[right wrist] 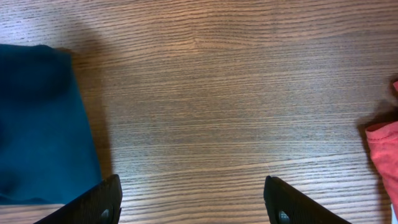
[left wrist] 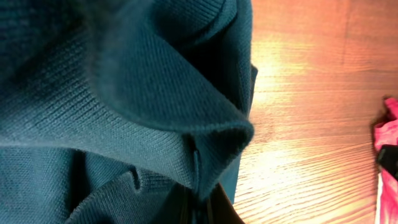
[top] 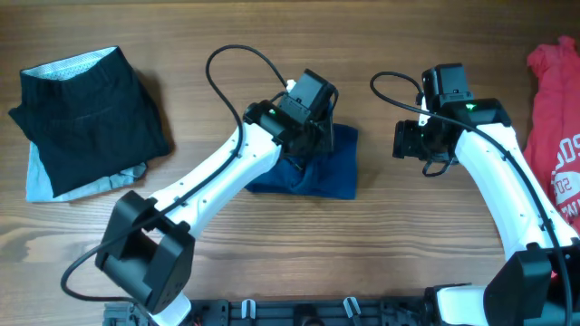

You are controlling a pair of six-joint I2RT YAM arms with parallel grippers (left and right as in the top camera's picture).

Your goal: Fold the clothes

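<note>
My left tool (top: 306,143) is closed together, and from the left wrist view I judge it is clamped on a pinch of the blue shirt (top: 319,174). The shirt lies as a compact folded bundle near the middle of the table (top: 390,244). My right tool (top: 412,140) hangs with its jaws well apart and empty over bare wood, between the shirt and the red T-shirt (top: 557,136) at the right edge. The black garment (top: 86,118) sits folded at the far left on top of a pale garment (top: 41,177), well apart from both arms. The shirt is a soft, light knit. I expect it to sag and drag rather than hold a shape, so I would take hold at an edge or corner of a fold, not a mid-panel bunch, and pinch only the layers I mean to move. Overhead gives me the layout, but my left arm covers the grip itself. The left wrist view fills that in with a rolled hem standing up close to the lens and cloth running down to the tool tips. The right wrist view shows both dark fingers (right wrist: 102,202) wide of each other, with the shirt's straight edge to one side and a red corner to the other.
</note>
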